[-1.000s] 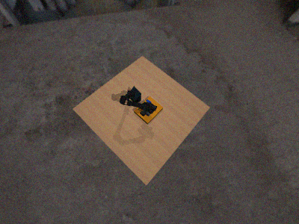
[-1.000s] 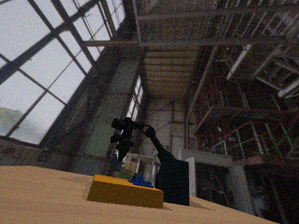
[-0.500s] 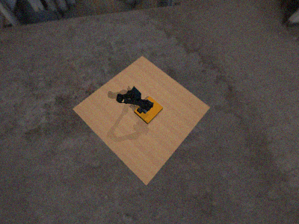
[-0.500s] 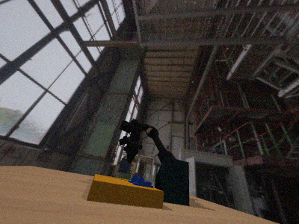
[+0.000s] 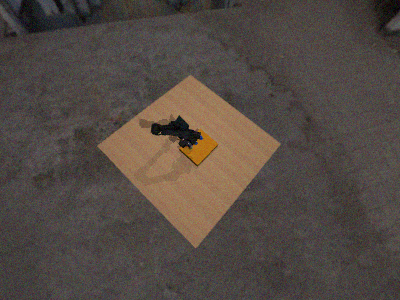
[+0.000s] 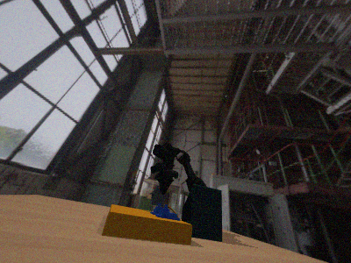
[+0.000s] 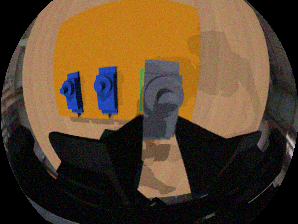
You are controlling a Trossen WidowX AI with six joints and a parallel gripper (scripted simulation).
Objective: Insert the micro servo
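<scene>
My gripper (image 7: 158, 119) (image 6: 163, 193) is shut on the loose grey micro servo (image 7: 161, 80) (image 6: 160, 200), whose round shaft side faces the wrist camera. The servo is above the orange deck (image 7: 130, 30) (image 6: 149, 229) (image 5: 202, 151), near one edge. The marked pocket's green outline (image 7: 141, 90) shows as a thin strip just left of the servo; the servo covers the rest. A small orange bit, possibly the cable, shows below the servo in the wrist view. The cable's course, the side notch and the gap under the servo cannot be made out.
Two blue servos (image 7: 107, 90) (image 7: 74, 92) sit in the deck left of the held servo in the wrist view. The deck rests on a wooden table top (image 5: 200, 210) (image 6: 53, 223). The arm's dark base (image 6: 206, 215) stands behind the deck in the exterior view.
</scene>
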